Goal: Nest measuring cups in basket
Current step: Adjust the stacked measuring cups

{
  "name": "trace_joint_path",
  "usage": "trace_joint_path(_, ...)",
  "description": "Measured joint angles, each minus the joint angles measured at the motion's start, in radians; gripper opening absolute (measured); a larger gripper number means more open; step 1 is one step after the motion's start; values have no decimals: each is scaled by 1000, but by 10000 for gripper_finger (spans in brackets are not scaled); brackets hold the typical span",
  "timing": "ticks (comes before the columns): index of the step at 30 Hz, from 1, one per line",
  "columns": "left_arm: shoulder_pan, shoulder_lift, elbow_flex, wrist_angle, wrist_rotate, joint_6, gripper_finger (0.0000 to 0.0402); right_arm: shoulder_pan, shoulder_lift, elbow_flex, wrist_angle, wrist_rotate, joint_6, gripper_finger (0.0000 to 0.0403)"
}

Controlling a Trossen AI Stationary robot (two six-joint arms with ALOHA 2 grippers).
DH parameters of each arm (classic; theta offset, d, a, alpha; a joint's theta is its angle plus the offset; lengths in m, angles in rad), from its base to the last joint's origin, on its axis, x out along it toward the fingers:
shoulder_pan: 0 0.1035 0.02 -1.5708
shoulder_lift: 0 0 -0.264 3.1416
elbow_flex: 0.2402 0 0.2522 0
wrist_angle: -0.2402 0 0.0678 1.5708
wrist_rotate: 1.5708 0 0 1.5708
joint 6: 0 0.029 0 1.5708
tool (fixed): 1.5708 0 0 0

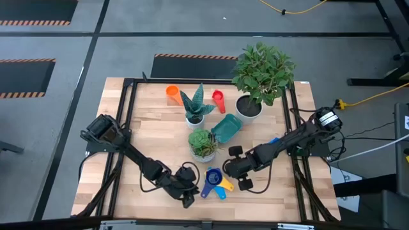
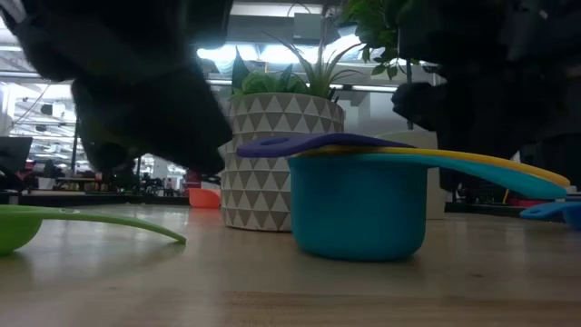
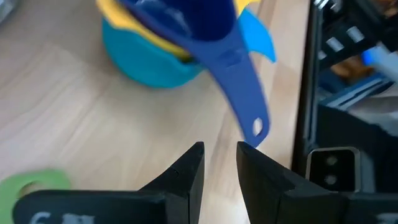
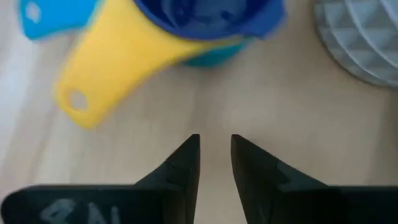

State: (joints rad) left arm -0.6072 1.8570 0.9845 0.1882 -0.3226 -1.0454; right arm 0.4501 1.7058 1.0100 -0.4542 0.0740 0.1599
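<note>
Three measuring cups sit nested at six o'clock on the surface: dark blue in yellow in light blue. Left gripper lies at their eight o'clock, right gripper at their three o'clock; each has its fingers a narrow gap apart, pinching nothing. Farther off at one o'clock, the teal basket lies tipped, beside the plants.

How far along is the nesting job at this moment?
Partly done: dark blue cup sits in yellow cup in light blue cup, stacked on the table, not in the basket. Nothing in hand: left gripper and right gripper are empty. Left: green cup, orange cup, red cup, then the basket.
</note>
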Motion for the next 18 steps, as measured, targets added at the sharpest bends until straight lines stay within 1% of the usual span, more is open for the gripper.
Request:
trace_joint_path(5, 20, 2, 0, 19, -4, -19, 87, 6, 0, -55, 162, -97, 33, 95)
trace_joint_path(7, 31, 2, 0, 21, -4, -25, 87, 15, 0, -69, 228, -100, 46, 94)
trace_joint_path(11, 53, 2, 0, 63, -4, -26, 87, 27, 0, -86, 306, -102, 45, 94)
trace_joint_path(18, 87, 2, 0, 114, 9, -26, 87, 27, 0, -87, 338, -102, 46, 94)
